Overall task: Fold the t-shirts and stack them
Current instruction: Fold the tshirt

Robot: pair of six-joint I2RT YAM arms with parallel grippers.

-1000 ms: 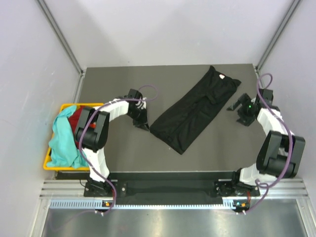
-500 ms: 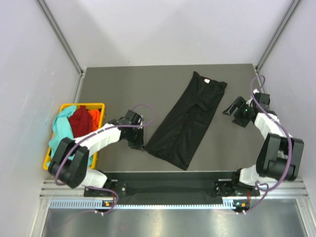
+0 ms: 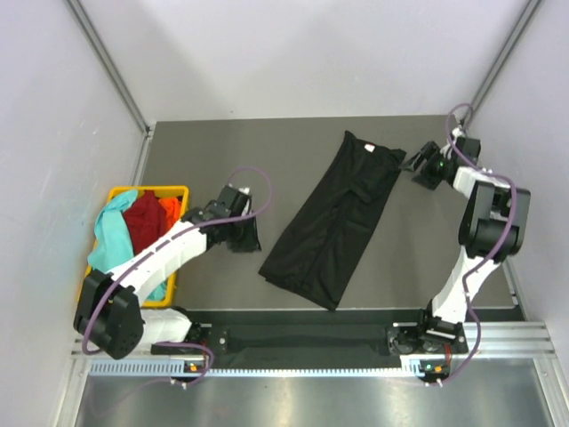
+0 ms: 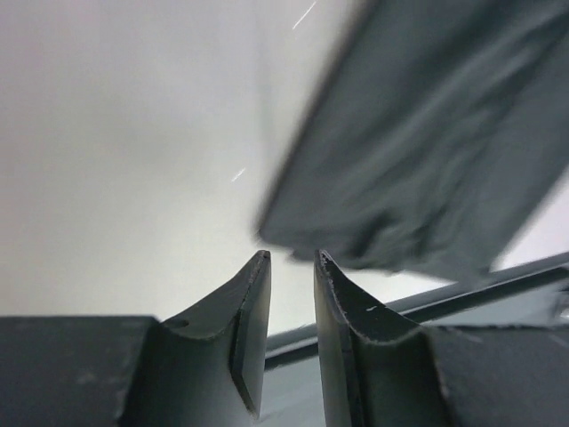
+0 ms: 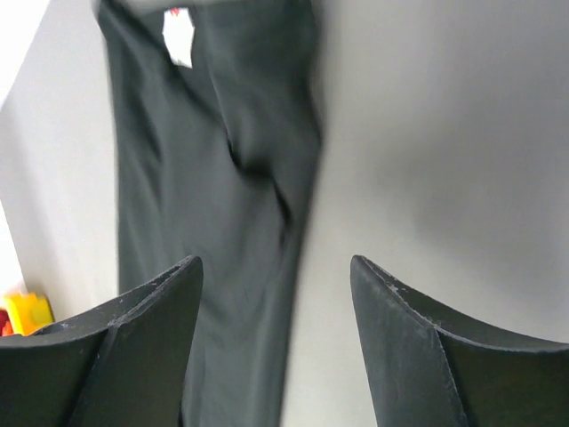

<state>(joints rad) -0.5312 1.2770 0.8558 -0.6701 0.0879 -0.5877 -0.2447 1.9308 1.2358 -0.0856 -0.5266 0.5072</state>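
Left hand (image 4: 292, 255) let go, backed off; right hand (image 5: 274, 262) apart too, both empty. Black cloth t-shirt (image 3: 333, 213) seemingly lengthwise-folded; colourful cloth shirts (image 3: 145, 216) in yellow plastic basket (image 3: 151, 189) pending.

Nothing readable; white neck label (image 5: 179, 39) on black t-shirt (image 3: 331, 221) too blurred.

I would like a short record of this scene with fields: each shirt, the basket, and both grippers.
black t-shirt: folded into a long strip, diagonal on the table, white label at far end
teal t-shirt: draped over the edge of the yellow basket
red t-shirt: inside the basket
orange t-shirt: inside the basket, beside the red one
left gripper: narrowly open, empty, near the black shirt's near corner
right gripper: wide open, empty, beside the collar end
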